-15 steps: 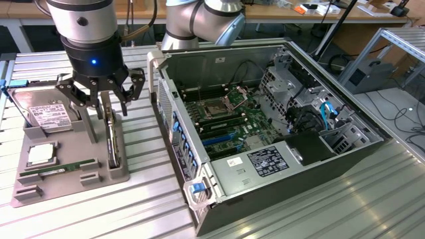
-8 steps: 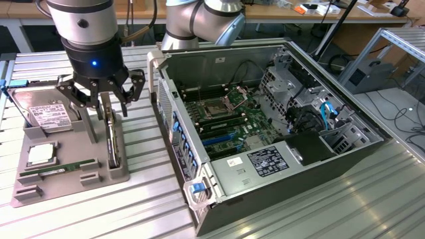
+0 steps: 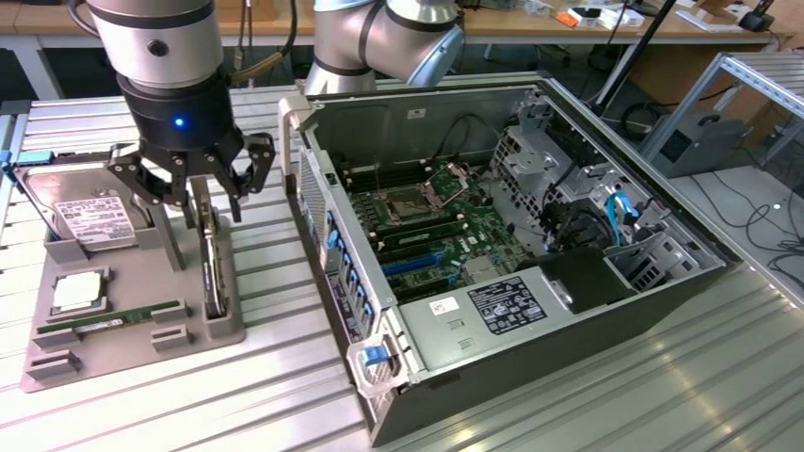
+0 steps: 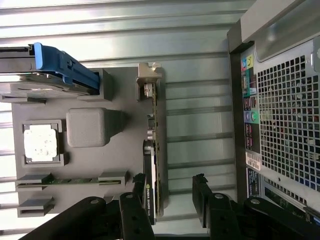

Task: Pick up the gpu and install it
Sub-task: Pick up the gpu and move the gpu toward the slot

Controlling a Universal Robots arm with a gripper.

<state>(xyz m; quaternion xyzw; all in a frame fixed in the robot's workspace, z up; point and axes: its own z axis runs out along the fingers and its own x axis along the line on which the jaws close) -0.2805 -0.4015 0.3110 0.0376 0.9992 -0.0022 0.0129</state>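
The pick-up step is in hand: the gripper (image 3: 188, 200) hangs with its jaws spread wide and empty, astride the upper edge of the gpu (image 3: 214, 273). The card stands on edge in a slot of the grey holder tray (image 3: 126, 282), along the tray's side toward the computer case (image 3: 503, 235). A sound grip likely calls for centring, since the card lies close to one finger (image 4: 140, 210). Its lower edge is sunk in the tray, and contact is hard to judge
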